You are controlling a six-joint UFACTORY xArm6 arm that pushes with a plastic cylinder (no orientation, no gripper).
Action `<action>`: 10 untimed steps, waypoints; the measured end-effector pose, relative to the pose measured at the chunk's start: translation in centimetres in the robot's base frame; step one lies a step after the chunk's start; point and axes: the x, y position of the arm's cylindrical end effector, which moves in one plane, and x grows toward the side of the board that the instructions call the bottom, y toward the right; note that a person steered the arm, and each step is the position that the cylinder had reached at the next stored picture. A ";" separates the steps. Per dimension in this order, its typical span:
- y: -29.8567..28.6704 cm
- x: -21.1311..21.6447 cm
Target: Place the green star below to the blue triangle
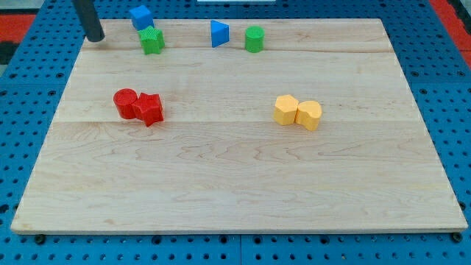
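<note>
The green star sits near the view's top left of the wooden board, touching a blue cube just above it. The blue triangle stands to the star's right, near the board's top edge, with a green cylinder close on its right. My tip rests on the board's top left corner, to the left of the green star and apart from it.
A red cylinder and a red star touch each other at the board's left middle. Two yellow blocks sit together at the right middle. Blue pegboard surrounds the board.
</note>
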 end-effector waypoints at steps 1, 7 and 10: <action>4.2 0.0; 13.3 5.4; 17.9 6.2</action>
